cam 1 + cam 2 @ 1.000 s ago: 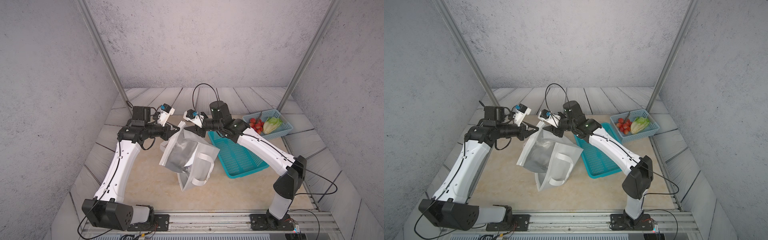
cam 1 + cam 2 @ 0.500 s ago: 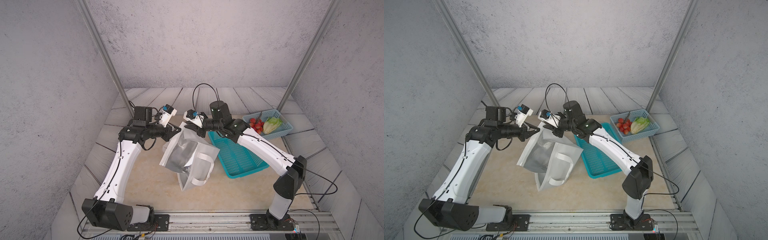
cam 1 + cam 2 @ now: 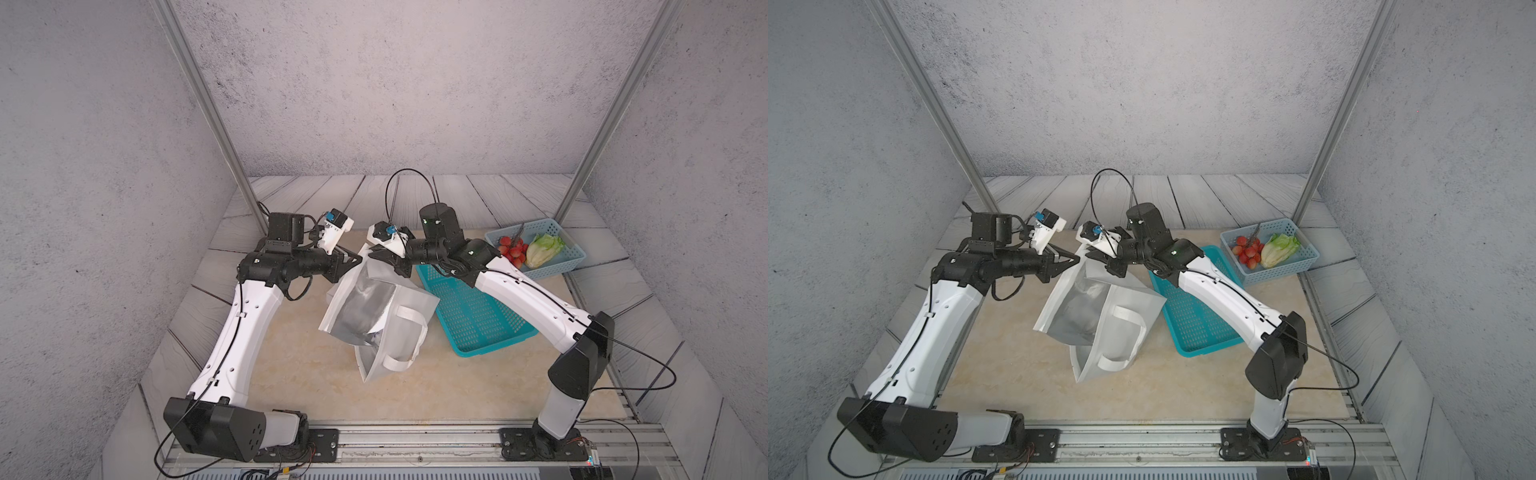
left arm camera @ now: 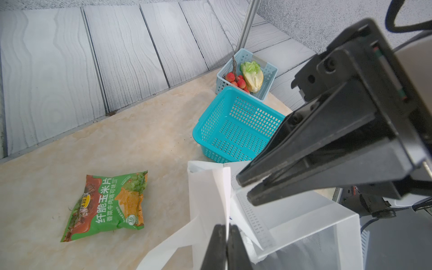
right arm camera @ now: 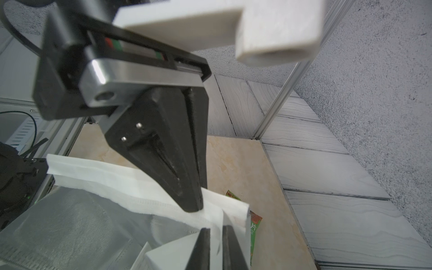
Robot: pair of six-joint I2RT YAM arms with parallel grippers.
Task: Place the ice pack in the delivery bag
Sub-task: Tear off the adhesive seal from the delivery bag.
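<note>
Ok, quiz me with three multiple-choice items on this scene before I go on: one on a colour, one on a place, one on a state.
1. The lining of the delivery bag is: A blue; B black; C silver.
2. The green snack packet lies: A inside the bag; B on the tabletop; C in an end effector.
3. The bag's rim is pinched by: A both the left end effector and the right end effector; B the left alone; C neither.

Key:
1 C, foil shines in the open mouth in both top views.
2 B, the left wrist view shows it flat on the beige top.
3 B, the wrist views show the left fingers closed on white rim fabric, the right ones still apart around it.
</note>
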